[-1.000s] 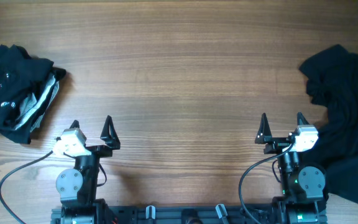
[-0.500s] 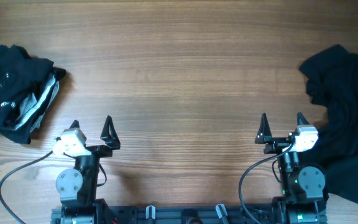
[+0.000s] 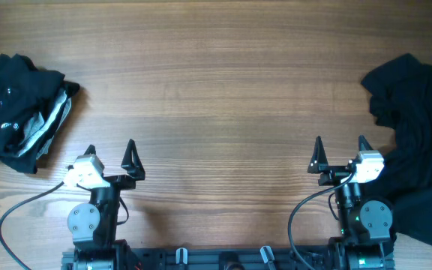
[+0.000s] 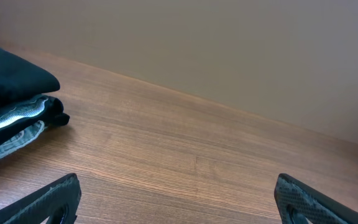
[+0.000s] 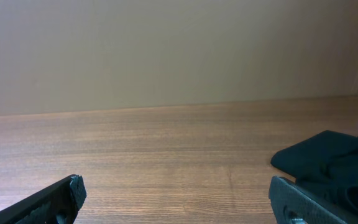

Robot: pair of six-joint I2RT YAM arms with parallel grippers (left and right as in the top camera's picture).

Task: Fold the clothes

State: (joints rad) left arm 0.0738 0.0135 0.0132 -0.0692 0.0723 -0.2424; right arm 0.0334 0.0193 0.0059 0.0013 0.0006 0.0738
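Your left end effector (image 3: 109, 148) and right end effector (image 3: 340, 144) both stand wide apart and empty near the front edge of the desk (image 3: 223, 90). You have a folded dark pile (image 3: 21, 112) at far left. A loose black garment (image 3: 418, 150) lies beside the right arm.

surface: wooden table (image 3: 223, 90), light brown, grain running left to right | backdrop: plain beige wall (image 4: 229, 56) rising directly behind the table's far edge
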